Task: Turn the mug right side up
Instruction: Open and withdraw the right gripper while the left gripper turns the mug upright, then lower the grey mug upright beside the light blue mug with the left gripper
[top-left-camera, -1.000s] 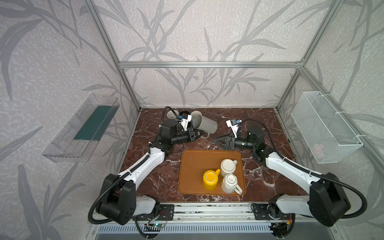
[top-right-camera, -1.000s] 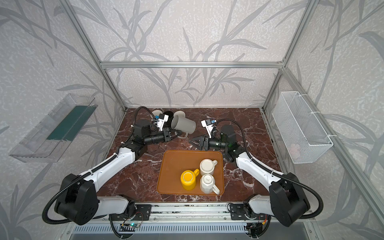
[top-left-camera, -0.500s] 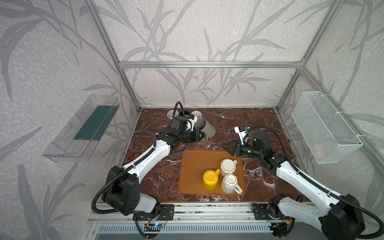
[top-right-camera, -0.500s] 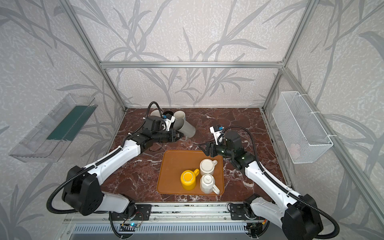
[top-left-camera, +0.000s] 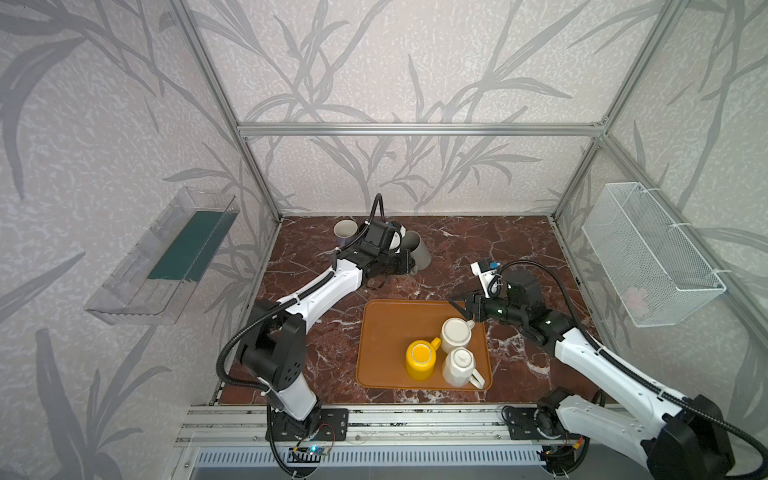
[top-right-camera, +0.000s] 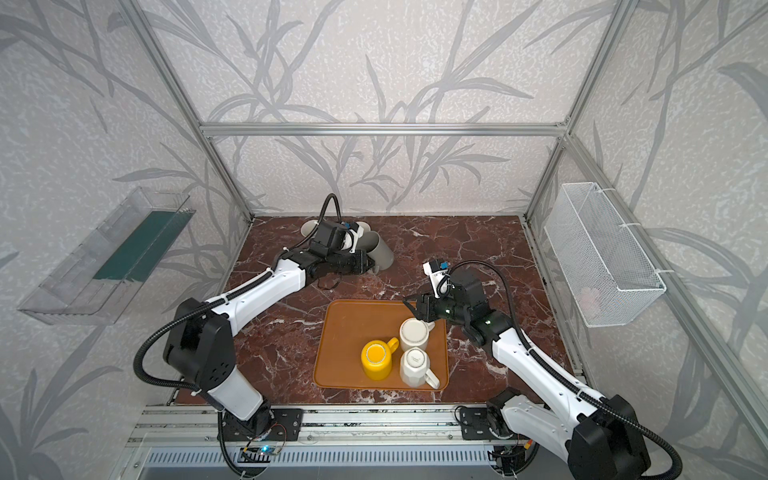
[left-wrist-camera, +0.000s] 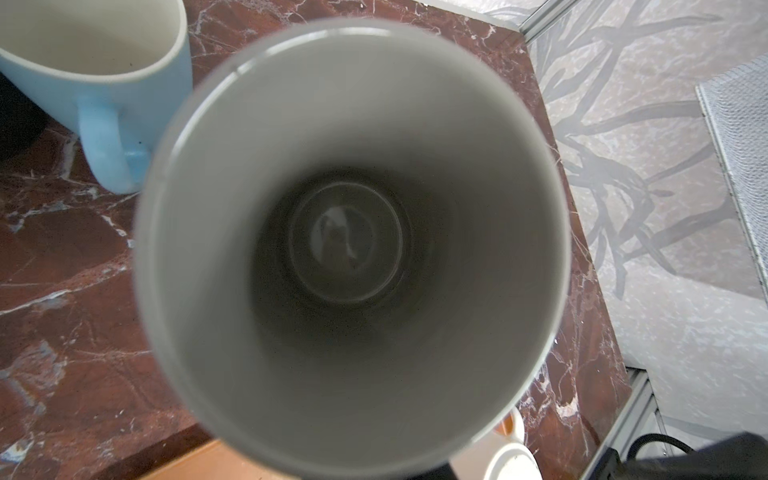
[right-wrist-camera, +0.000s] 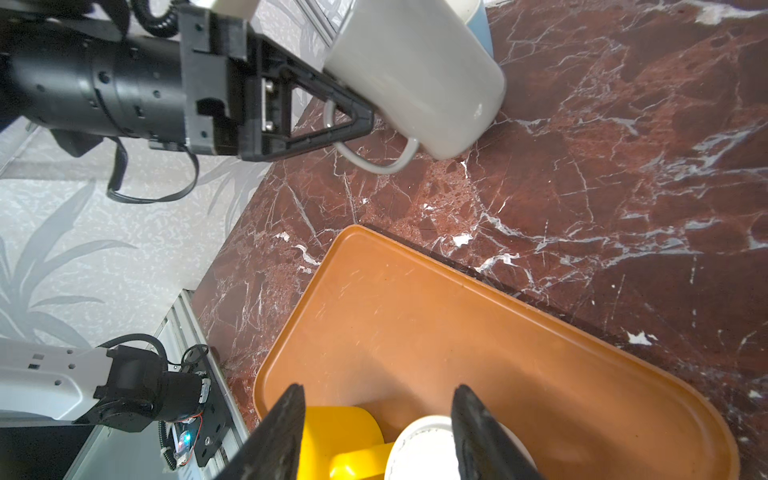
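Left wrist: glossy grey mug (cylindrical)

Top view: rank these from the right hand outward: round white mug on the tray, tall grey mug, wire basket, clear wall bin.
1. Round white ceramic mug, on the orange plastic tray, beside the right hand.
2. Tall grey ceramic mug, rear left.
3. White wire mesh basket, right wall.
4. Clear plastic bin, left wall.

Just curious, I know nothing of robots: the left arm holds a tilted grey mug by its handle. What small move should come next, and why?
Probably tip the grey mug fully upright onto the table: the left jaws pinch its handle, and it leans, mouth not yet facing up.
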